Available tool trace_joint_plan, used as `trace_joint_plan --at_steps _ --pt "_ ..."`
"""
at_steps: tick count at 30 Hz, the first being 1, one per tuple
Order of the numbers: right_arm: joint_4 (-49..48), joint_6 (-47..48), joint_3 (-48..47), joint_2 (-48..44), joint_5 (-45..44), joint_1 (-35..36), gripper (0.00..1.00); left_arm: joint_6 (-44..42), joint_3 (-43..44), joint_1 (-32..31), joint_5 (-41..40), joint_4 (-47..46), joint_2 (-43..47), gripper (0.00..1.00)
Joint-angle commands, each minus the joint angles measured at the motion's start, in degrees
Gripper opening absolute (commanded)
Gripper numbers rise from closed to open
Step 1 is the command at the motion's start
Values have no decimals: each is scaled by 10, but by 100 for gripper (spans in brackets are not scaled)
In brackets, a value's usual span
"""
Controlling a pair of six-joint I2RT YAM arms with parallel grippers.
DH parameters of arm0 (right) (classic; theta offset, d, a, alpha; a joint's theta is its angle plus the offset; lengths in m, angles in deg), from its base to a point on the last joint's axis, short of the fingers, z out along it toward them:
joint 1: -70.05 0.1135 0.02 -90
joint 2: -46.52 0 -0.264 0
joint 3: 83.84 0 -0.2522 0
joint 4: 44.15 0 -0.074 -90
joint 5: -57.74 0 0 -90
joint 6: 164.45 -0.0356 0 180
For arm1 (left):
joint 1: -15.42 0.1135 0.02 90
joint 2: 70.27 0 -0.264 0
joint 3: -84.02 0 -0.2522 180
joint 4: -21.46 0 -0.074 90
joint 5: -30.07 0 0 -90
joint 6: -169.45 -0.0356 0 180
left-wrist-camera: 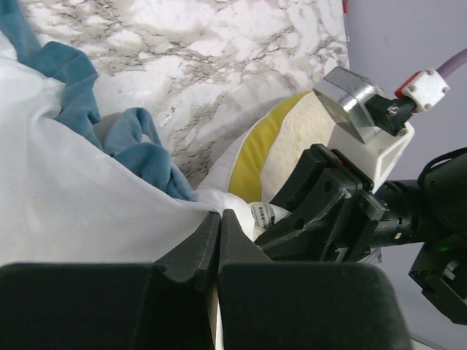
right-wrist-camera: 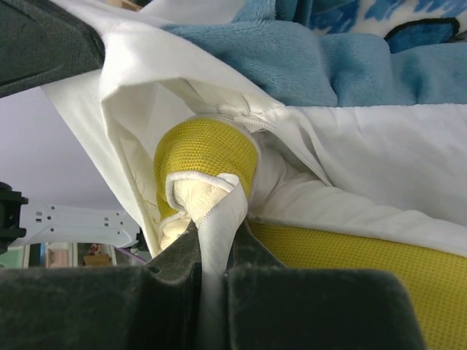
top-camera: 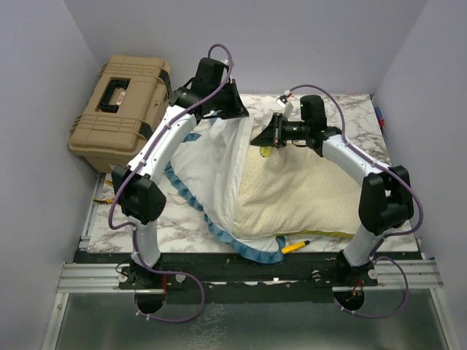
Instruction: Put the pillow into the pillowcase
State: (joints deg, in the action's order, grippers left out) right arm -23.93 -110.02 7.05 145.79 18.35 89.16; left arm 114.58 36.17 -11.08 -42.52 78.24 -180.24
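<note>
Left end effector (left-wrist-camera: 219, 232): I read the fingers as pressed together, pinching the white inner cloth of the pillowcase (top-camera: 211, 168) at its far edge and holding that edge up off the table (top-camera: 182, 222).

Right end effector (right-wrist-camera: 211, 255): the fingers are closed on the far left corner of the pillow (top-camera: 306, 193), where cream cloth bunches against the mustard band. The two end effectors sit just beside each other.

Pillow position: on the right half of the table, its far left corner held up, with its left edge covered by the white cloth of the pillowcase. The blue ruffled trim trails along the table on the left and near sides.

Markings: a small white label (left-wrist-camera: 260, 213) carries print I cannot read.

Other items: a tan hard case (top-camera: 120, 109) stands beyond the table's far left corner, and a yellow-handled tool (top-camera: 295, 247) lies at the near edge.
</note>
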Motion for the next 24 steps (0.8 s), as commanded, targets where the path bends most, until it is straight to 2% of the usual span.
trace_joint_plan --at_steps 1,7,11,15,19,20,24 --pt "-51 -64 27 -1 72 5 0 31 12 -14 51 -94 2 0" --pt "-332 -271 65 19 107 5 0 43 58 -74 87 -105 -31 0" --pt "-489 -397 75 51 101 5 0 62 59 -91 96 -112 -23 0" --pt "-582 -485 69 79 56 -7 0 63 3 -107 87 -112 11 0" --pt "-559 -486 48 92 12 -32 0 52 -118 -103 19 -108 78 0" --pt "-542 -474 43 93 -2 -38 0 51 -141 -100 6 -107 92 3" --pt "-507 -455 15 115 -49 -52 0 36 -196 -90 -26 -106 135 43"
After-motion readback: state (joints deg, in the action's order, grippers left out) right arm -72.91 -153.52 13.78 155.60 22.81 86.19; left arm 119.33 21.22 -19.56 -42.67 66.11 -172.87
